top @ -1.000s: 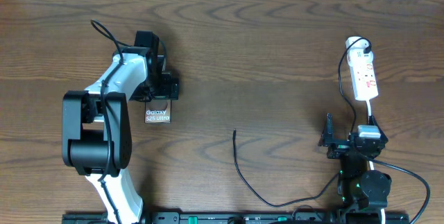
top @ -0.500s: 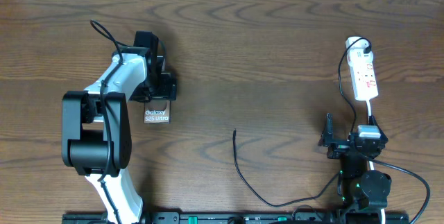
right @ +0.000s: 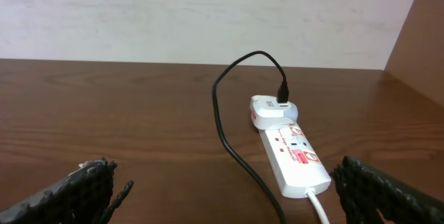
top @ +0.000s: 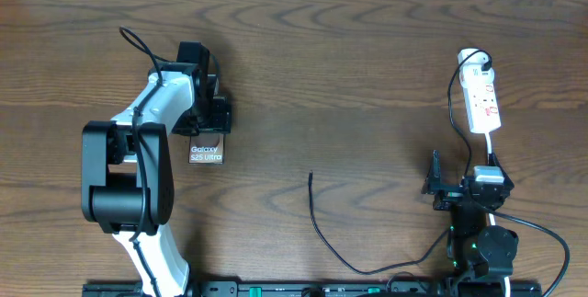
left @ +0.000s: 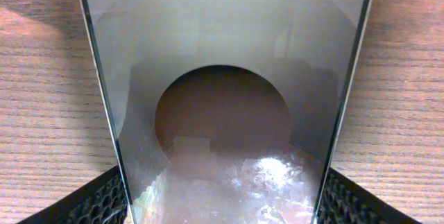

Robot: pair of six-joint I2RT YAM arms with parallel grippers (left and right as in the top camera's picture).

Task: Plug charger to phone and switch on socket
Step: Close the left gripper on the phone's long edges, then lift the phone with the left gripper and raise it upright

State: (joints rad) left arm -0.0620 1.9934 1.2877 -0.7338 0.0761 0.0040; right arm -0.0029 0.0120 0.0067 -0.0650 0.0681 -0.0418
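The phone (top: 207,153) lies flat on the wooden table at the left, its screen showing "Galaxy S25 Ultra". It fills the left wrist view (left: 222,78) with a brownish oval. My left gripper (top: 209,130) is closing on the phone's far end, a finger on each long edge (left: 222,207). The charger cable (top: 322,233) ends in a free tip (top: 310,177) at mid-table, apart from the phone. It loops along the front edge to the socket (top: 483,101) at the far right. My right gripper (top: 450,189) is open and empty, just short of the socket (right: 295,156).
A white adapter (right: 272,109) sits at the socket's far end with the black cable (right: 223,120) plugged into it. The socket's white cord (right: 320,207) runs back towards my right arm base (top: 482,246). A pale wall stands behind the table.
My left gripper has begun to close, and the phone has shifted very slightly to the left. The right arm and the cable have not moved.
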